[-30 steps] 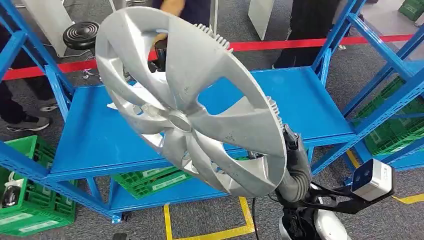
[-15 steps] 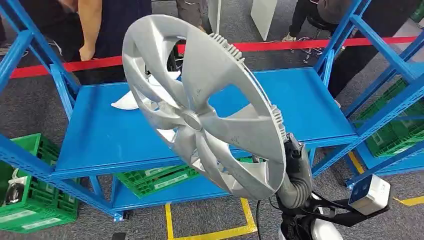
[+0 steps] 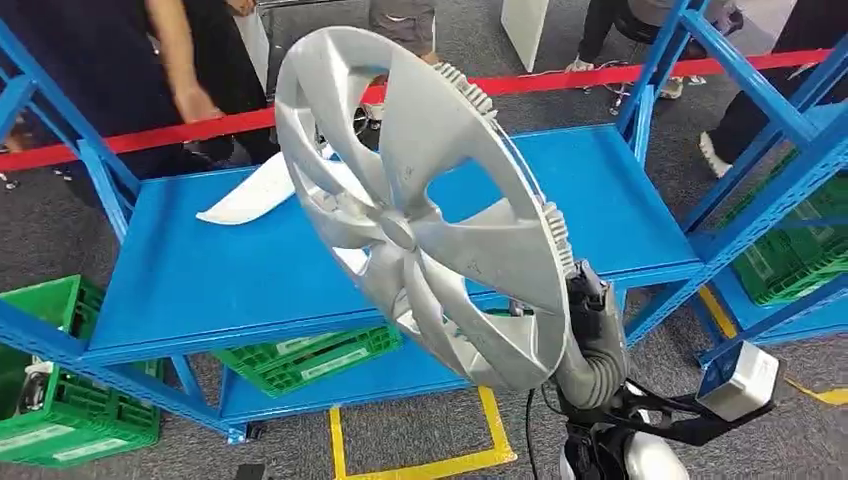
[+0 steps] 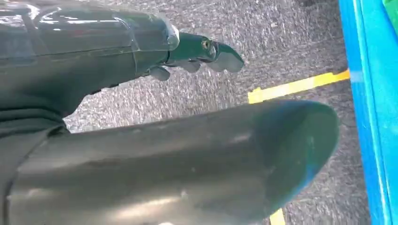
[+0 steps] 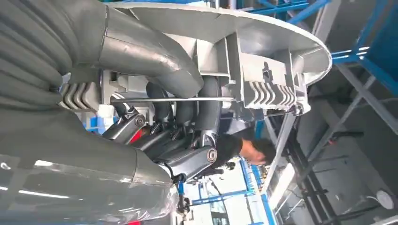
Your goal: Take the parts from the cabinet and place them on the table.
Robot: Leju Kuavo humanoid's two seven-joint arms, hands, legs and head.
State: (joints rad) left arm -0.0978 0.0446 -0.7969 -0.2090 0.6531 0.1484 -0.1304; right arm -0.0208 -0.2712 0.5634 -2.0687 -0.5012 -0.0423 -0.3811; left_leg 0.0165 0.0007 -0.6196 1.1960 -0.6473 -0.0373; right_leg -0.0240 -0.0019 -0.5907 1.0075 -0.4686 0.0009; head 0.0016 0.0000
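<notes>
Gripping hubcap (image 3: 425, 210) rim | right robot hand (image 3: 590, 300) below | tilted

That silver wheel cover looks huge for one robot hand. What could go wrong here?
The right robot hand grips the wheel cover only at its lower rim, so the big tilted disc could twist or slip out. It hangs above the blue shelf, where a white part lies, and might knock it. People stand close behind the rack.
</notes>
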